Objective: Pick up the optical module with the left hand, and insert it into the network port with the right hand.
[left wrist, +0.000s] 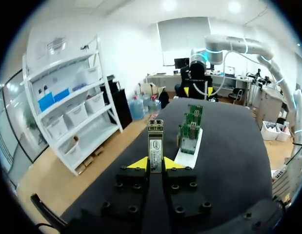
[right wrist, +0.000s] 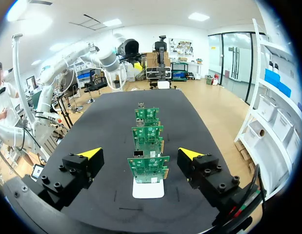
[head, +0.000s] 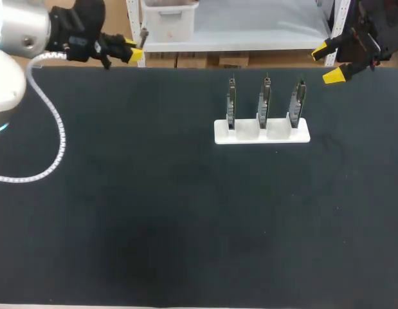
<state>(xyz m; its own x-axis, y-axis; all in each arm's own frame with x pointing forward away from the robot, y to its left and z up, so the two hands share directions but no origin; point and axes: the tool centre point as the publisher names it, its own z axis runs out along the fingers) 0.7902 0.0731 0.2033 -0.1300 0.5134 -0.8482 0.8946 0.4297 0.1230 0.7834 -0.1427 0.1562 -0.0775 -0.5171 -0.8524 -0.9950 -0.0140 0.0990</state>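
Closest to the lens in the left wrist view, the left jaws are clamped on the optical module (left wrist: 155, 142). It stands upright between the yellow fingertips (left wrist: 139, 163), pinched only at its lower end, with most of its length free above them. In the head view this arm hangs near the far left edge of the desk (head: 153, 212), well apart from everything else. The right jaws stand wide apart and empty near the far right edge, looking down the row of three circuit boards (head: 265, 102) set on edge in a white holder (head: 262, 132). The task needs a hand-over, and I judge that to be the weak point. With so shallow a hold the module could tilt or slip when the other arm takes it. If the release comes before the new grip is firm, it would drop to the desk. A skewed grasp would then bring it to the network port (right wrist: 139, 154), seemingly the small metal cage on the board nearest the right jaws, at an angle, where it could jam or lever the thin board in its slot. The boards stand close together, so the neighbours crowd any approach. A curved white cable (head: 54, 135) from the left arm hangs above the desk, well clear of the holder.
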